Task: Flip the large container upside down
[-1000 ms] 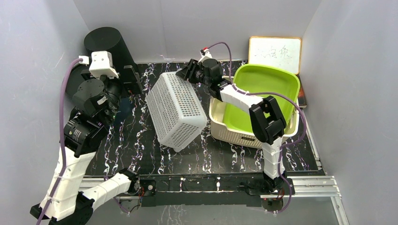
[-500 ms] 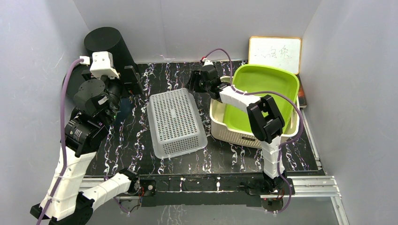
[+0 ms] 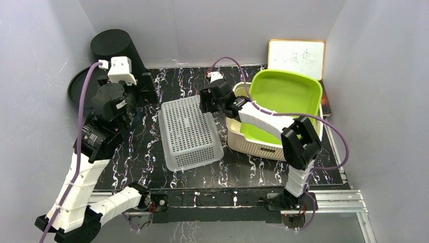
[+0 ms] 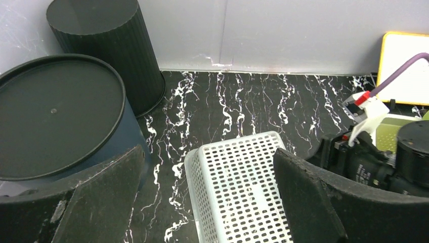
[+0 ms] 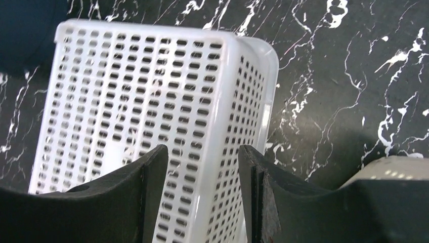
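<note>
The large container is a white perforated basket (image 3: pixel 189 131) lying bottom-up on the black marbled table, its rim on the tabletop. It also shows in the left wrist view (image 4: pixel 243 192) and the right wrist view (image 5: pixel 136 101). My right gripper (image 3: pixel 204 103) hovers over the basket's far right corner. Its jaws are open with the basket's edge showing between them (image 5: pixel 202 152), and they hold nothing. My left gripper (image 3: pixel 141 93) is open and empty above the table to the basket's far left, pointing almost level toward the back wall.
A cream basket (image 3: pixel 253 144) with a green lid (image 3: pixel 286 91) tilted in it stands just right of the white one. A whiteboard (image 3: pixel 296 58) leans at the back right. A black ribbed bin (image 3: pixel 114 45) and a dark round tub (image 4: pixel 55 116) stand at the back left.
One second ago my right gripper held the basket tilted on edge. The basket has dropped flat, bottom-up. The right gripper has let go and moved nearer over its corner. The left arm shifted right.
</note>
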